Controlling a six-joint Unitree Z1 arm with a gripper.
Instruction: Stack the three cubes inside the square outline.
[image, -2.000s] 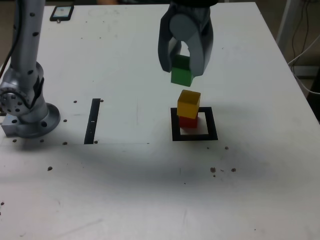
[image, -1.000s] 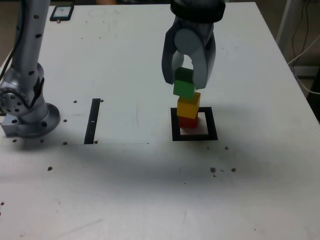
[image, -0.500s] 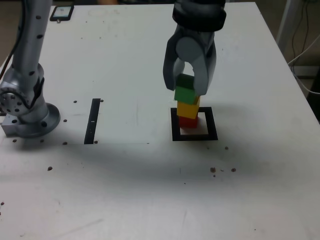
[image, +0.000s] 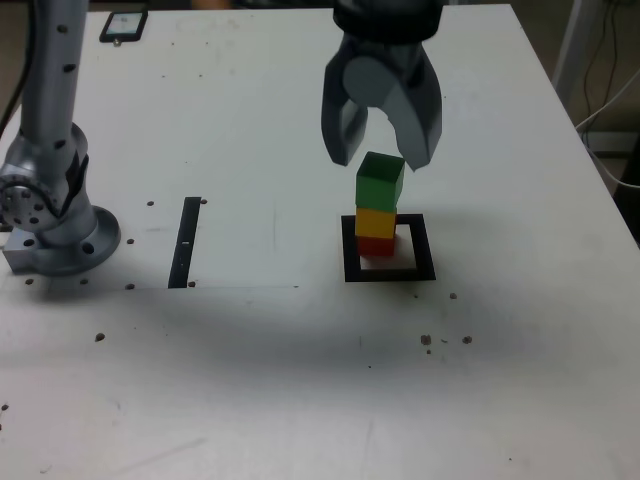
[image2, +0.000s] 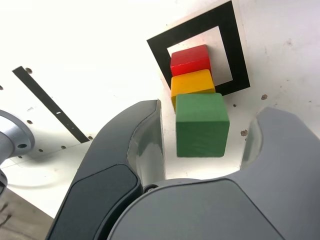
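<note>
Green cube (image: 380, 181) tops the yellow cube (image: 375, 221), which sits on the red cube (image: 376, 244), inside the square outline (image: 389, 274) right of frame centre. Gripper (image: 382, 158) hangs directly above, jaws spread wide, holding nothing. Wrist view alone shows clear gaps between the green cube (image2: 202, 125) and both fingers (image2: 145, 145). Thin black bar (image: 186, 241) lies centre-left.

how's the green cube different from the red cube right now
The green cube tops the stack, resting on the yellow cube; the red cube is at the bottom, on the table inside the square outline. Green is fully exposed; red is largely hidden in the exterior view. Both look the same size, untouched by the open gripper.
</note>
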